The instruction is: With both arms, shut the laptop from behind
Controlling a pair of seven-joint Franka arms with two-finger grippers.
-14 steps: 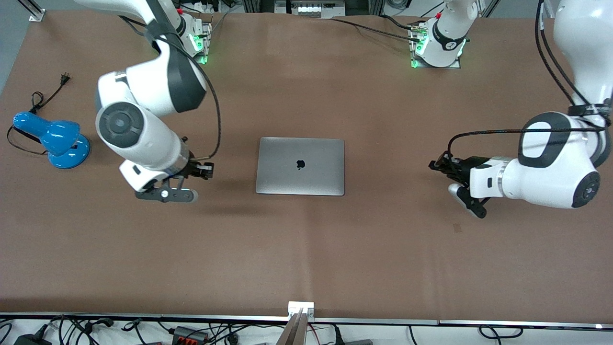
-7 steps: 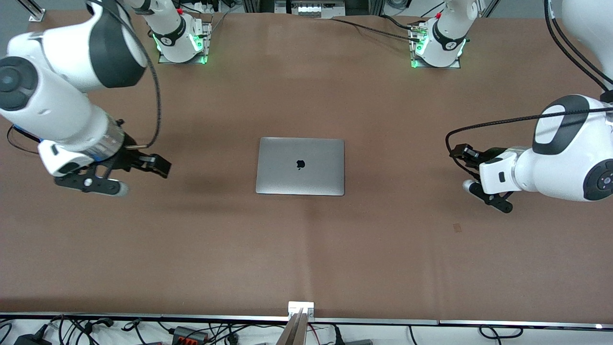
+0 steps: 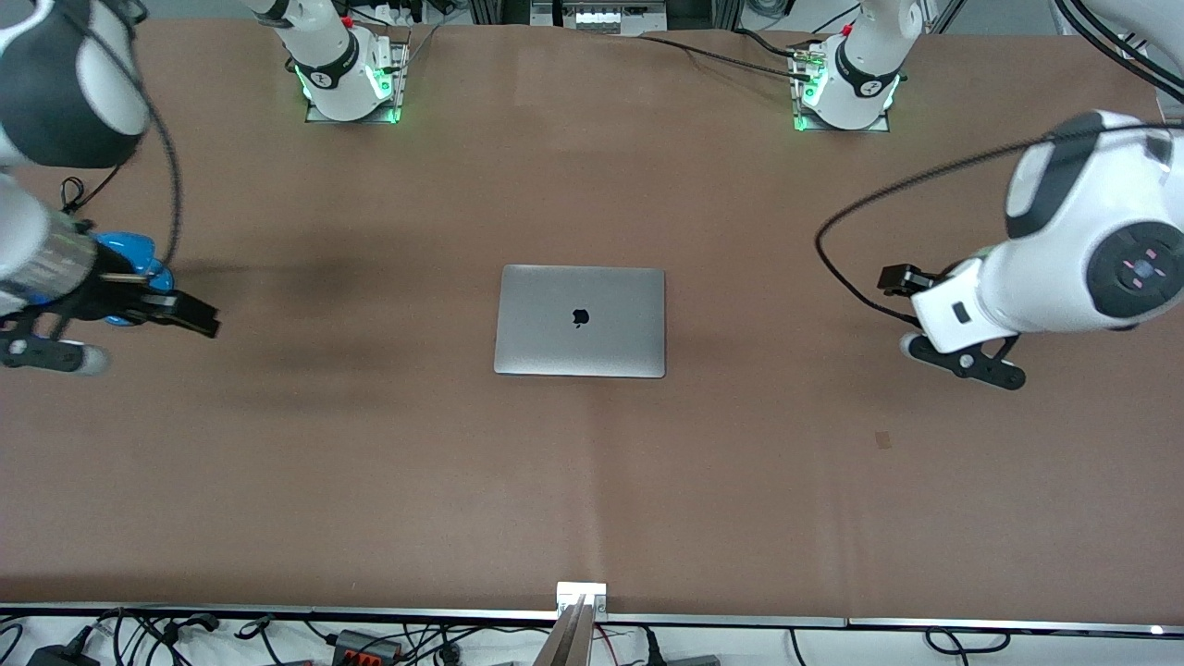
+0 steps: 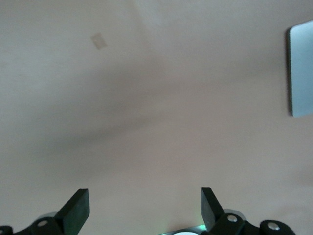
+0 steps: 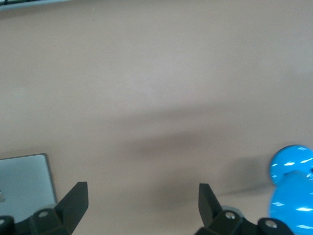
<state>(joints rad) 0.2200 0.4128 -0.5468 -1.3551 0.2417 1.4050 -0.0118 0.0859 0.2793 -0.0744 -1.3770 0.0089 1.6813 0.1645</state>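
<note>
Both arms have swung farther out from the shut laptop in mid-frame. The left gripper and right gripper are wide open, holding nothing. Keep clear of the blue lamp.

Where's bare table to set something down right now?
Bare brown table runs wide between the closed silver-grey laptop and the front edge. Crowded: blue desk lamp under the open right tool; open left tool hangs over the other end.

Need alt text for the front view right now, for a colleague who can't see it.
A closed laptop lies flat mid-table, lid up. The right gripper hangs open over the blue lamp at its end; the left gripper, open, hangs over bare table at the other end.
</note>
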